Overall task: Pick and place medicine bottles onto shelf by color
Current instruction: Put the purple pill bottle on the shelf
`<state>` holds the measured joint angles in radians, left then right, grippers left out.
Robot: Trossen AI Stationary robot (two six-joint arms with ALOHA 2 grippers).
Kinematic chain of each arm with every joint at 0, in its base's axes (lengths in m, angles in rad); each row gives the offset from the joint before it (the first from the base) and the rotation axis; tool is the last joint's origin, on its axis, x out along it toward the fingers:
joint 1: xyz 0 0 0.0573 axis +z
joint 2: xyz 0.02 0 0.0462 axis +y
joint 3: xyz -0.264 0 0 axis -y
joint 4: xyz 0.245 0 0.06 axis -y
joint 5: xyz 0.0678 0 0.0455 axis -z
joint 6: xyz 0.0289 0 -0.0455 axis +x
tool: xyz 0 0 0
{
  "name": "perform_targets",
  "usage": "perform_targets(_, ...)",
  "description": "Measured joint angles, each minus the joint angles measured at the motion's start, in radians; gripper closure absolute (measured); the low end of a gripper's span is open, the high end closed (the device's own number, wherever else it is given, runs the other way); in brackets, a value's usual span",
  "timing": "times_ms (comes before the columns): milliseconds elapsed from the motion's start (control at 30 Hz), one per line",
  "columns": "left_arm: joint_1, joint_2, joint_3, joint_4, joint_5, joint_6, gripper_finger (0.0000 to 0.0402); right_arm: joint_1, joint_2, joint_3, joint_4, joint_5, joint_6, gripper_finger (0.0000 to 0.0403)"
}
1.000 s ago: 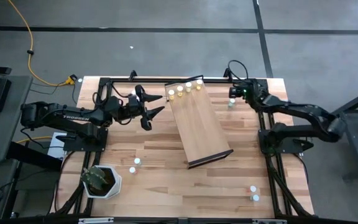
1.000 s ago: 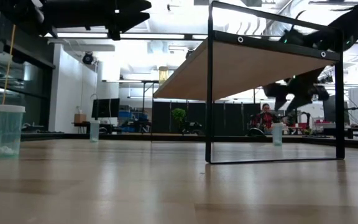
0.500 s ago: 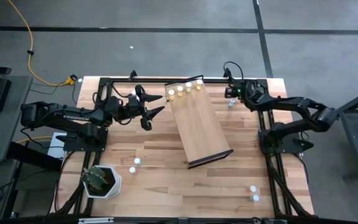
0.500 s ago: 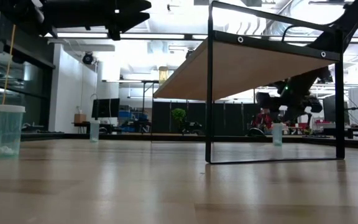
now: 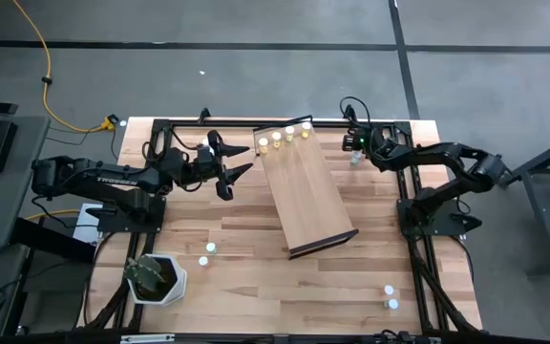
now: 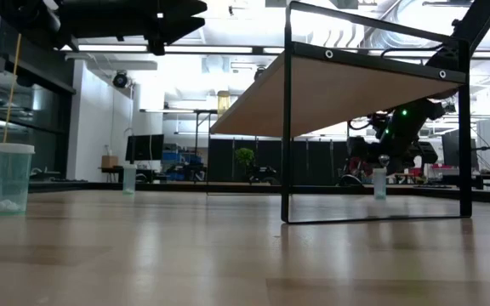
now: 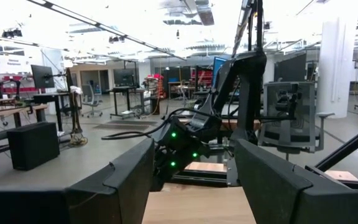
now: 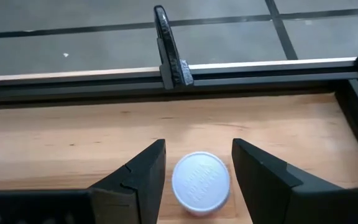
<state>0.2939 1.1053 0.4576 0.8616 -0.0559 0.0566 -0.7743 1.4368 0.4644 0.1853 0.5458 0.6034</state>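
The right claw [image 8: 194,163] stands wide, its two dark fingers either side of a small round white-capped medicine bottle [image 8: 201,182] but not yet touching it. That bottle stands upright on the light butcher-block surface [image 5: 256,272] near the far right corner, just beside the long tilted light-wood shelf with a dark frame [image 5: 306,189]. The step in hand, as I judge it, is the approach to a pick: the next move calls for a short descent and a squeeze centred on the cap, then a lift toward the shelf's far end, where a row of yellow bottles [image 5: 284,137] already sits. The left claw [image 5: 229,170] waits open left of the shelf, holding nothing.
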Motion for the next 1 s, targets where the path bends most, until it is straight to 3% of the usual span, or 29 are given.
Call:
perform_targets(300, 0.000, 0.000, 0.000, 0.000, 0.000, 0.000, 0.0188, 0.000, 0.006, 0.000, 0.008, 0.003, -0.001, 0.0233)
perform_targets(633, 0.000, 0.000, 0.000, -0.004, 0.000, 0.000, 0.0188, 0.000, 0.006, 0.000, 0.008, 0.002, -0.025, 0.0308)
perform_targets(833, 0.000, 0.000, 0.000, -0.004, 0.000, 0.000, 0.0188, 0.002, -0.009, 0.000, 0.001, -0.003, -0.035, 0.0292)
perform_targets(1000, 0.000, 0.000, 0.000, -0.004, 0.000, 0.000, 0.0188, 0.002, -0.115, 0.000, -0.022, -0.017, -0.079, 0.0292)
